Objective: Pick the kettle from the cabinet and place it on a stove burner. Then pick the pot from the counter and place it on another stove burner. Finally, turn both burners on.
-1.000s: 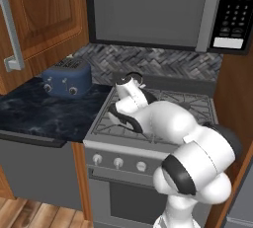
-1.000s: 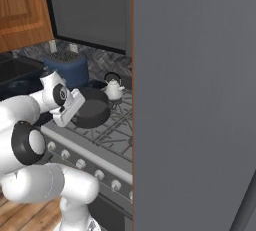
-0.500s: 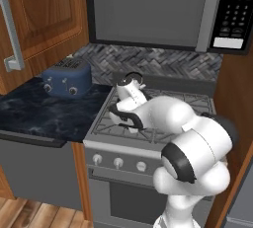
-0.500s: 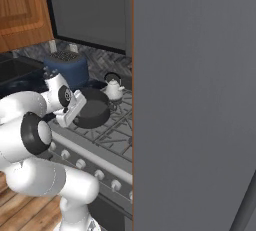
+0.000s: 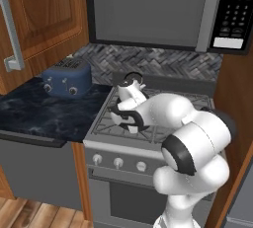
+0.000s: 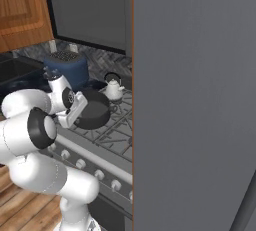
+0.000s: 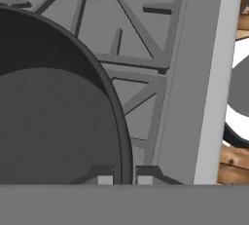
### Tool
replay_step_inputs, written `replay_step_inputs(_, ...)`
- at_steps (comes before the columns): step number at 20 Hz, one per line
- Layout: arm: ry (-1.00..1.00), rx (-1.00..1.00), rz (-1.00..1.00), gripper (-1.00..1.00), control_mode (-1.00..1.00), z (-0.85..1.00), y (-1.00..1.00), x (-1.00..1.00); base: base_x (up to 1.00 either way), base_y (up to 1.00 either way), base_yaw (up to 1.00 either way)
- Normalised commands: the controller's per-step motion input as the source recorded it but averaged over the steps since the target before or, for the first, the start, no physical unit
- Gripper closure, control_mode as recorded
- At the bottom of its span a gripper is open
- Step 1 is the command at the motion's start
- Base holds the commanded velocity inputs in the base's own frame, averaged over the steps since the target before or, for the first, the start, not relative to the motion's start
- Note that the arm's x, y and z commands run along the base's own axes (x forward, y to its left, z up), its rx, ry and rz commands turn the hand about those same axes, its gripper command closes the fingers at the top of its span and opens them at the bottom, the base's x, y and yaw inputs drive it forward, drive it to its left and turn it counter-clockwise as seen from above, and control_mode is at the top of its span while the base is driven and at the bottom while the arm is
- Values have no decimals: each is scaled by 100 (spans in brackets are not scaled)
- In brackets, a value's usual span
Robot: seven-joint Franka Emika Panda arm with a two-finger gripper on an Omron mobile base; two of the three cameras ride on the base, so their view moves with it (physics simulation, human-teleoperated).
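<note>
On the stove (image 6: 107,135), the end effector (image 7: 121,179) pinched what looked like the pot (image 6: 92,111) rim, kettle (image 6: 113,89) behind.

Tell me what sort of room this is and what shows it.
A home kitchen, rendered. A gas stove with front knobs sits under a microwave, a blue toaster stands on the dark stone counter, and a wooden wall cabinet hangs above.

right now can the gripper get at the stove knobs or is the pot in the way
Probably yes. The gripper sits shut on the pot rim, so it must let go first. The knobs line the stove's front panel below the grates, with nothing in front of them.
</note>
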Motion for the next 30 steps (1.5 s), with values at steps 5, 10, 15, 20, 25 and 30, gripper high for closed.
replay_step_inputs(5,0,2,2,100,-100,-9,0,14,0,0,0)
replay_step_inputs(10,0,2,2,100,-100,-11,0,5,0,0,0)
replay_step_inputs(15,0,1,2,100,-100,-11,0,3,0,0,0)
replay_step_inputs(20,0,0,2,100,-100,-13,0,5,0,0,0)
replay_step_inputs(25,0,0,2,100,-100,-14,0,7,0,0,0)
replay_step_inputs(30,0,0,1,-100,-100,-11,2,2,0,0,0)
